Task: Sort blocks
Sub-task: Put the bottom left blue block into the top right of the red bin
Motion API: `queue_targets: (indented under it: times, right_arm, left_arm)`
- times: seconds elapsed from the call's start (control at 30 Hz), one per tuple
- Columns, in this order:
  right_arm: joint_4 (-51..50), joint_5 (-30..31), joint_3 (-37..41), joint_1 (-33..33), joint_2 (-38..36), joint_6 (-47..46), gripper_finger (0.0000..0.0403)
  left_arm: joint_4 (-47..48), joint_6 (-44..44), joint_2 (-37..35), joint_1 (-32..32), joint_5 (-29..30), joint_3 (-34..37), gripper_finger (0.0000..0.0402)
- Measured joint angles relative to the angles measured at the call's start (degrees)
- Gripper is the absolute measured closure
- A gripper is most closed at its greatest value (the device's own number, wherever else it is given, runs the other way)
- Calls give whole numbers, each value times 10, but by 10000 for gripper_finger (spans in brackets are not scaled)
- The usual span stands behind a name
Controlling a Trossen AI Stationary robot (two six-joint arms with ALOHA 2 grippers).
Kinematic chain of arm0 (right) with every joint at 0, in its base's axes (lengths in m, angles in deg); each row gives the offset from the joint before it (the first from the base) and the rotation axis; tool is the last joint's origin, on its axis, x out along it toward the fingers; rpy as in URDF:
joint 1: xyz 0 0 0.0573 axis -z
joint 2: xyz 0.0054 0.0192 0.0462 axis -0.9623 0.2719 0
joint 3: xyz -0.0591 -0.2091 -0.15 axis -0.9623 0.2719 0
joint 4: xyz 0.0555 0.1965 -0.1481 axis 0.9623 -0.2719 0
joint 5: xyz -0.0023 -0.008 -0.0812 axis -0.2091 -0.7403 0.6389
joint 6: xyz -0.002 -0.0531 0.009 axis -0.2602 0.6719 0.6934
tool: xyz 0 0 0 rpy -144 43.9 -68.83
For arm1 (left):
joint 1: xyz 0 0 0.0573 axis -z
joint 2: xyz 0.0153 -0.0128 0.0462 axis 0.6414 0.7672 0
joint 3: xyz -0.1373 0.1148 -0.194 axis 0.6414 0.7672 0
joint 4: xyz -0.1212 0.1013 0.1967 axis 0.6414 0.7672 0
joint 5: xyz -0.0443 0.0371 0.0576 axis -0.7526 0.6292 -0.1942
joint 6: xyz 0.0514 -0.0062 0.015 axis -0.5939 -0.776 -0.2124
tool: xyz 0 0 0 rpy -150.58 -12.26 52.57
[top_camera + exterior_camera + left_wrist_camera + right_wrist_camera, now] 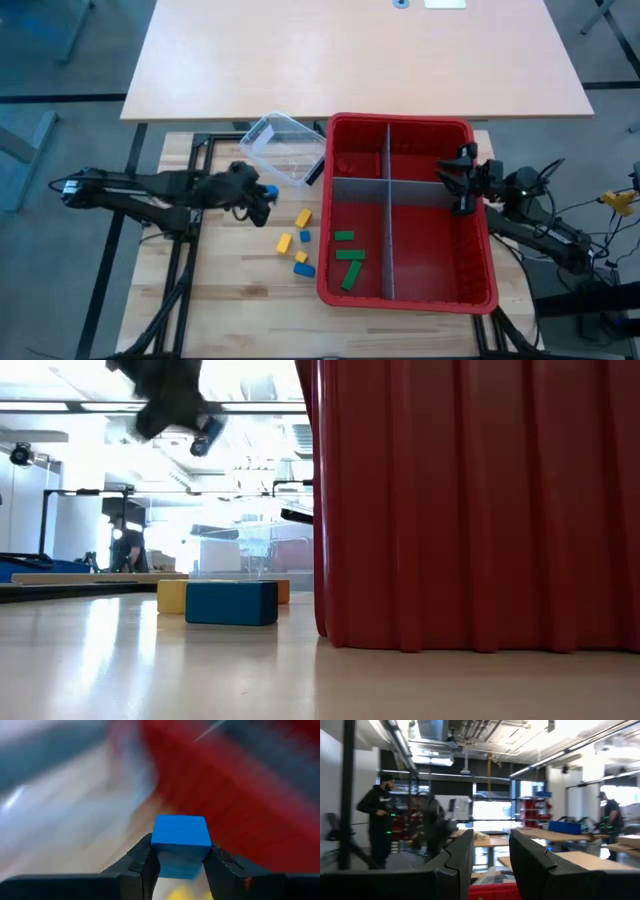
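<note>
Blue cube clamped in left gripper, raised above table | red divided bin beside, clear tub behind | right gripper over bin, fingers apart, empty

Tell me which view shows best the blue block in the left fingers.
The left wrist view: the blue block fills the middle, pinched between both fingers. The high and low views show only a blue speck; the right wrist view shows nothing of it.
</note>
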Motion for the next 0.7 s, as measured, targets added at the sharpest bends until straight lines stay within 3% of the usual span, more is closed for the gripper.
queue_targets:
  times: [0.1, 0.23, 0.53, 0.7]
  right_arm:
    - [17, -26, 0, -1, 30, -32, 304]
    - [62, -65, 0, -1, 89, -68, 297]
    - [202, -94, 0, -16, 229, -103, 254]
    - [240, -90, -2, -28, 290, -103, 237]
  left_arm:
    - [-147, -97, -12, 18, -1, 1, 299]
    - [-272, -181, 0, 20, -35, 1, 299]
    - [-429, -253, 85, 14, -90, 1, 299]
    - [-465, -283, 138, 2, -98, -28, 299]
